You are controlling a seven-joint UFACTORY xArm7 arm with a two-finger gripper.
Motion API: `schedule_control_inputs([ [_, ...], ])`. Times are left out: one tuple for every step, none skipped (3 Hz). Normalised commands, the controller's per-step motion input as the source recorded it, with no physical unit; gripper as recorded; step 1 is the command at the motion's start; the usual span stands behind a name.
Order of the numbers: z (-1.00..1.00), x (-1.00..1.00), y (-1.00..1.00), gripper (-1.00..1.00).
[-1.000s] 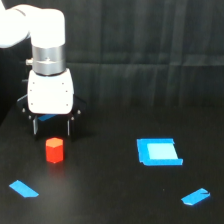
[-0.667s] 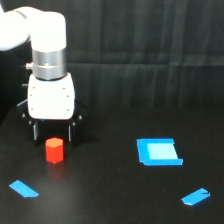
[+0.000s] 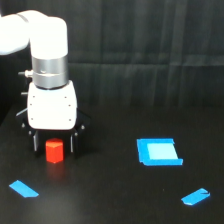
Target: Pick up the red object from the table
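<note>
Over the last second the gripper (image 3: 54, 146) has come down and forward — a moment ago it hung behind the red object (image 3: 54, 151) with the block fully clear in front of it, and now its two dark fingers (image 3: 35, 141) straddle the block, one on each side. The white housing sits low, just above the block's top face. The jaws are spread wide, with a visible gap between each finger and the block, so nothing is held yet; the block rests on the table (image 3: 110, 200), toward its edge at the exterior view's left, and has not shifted.

My reading is that the approach is about finished and closing the fingers is the step that remains, followed by a lift.

Elsewhere on the table, a blue square piece (image 3: 158, 151) lies well apart toward the exterior view's right, a blue tape strip (image 3: 23, 188) lies near the front corner at the exterior view's left, and another tape strip (image 3: 195, 197) near the opposite front corner.

No brand, label or writing can be read anywhere — the arm housing, block and blue pieces are all plain.
</note>
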Motion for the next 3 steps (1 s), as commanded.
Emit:
schedule_control_inputs([
  [-0.18, -0.03, 0.1, -1.0],
  [-0.17, 0.02, 0.01, -1.0],
  [0.07, -0.02, 0.1, -1.0],
])
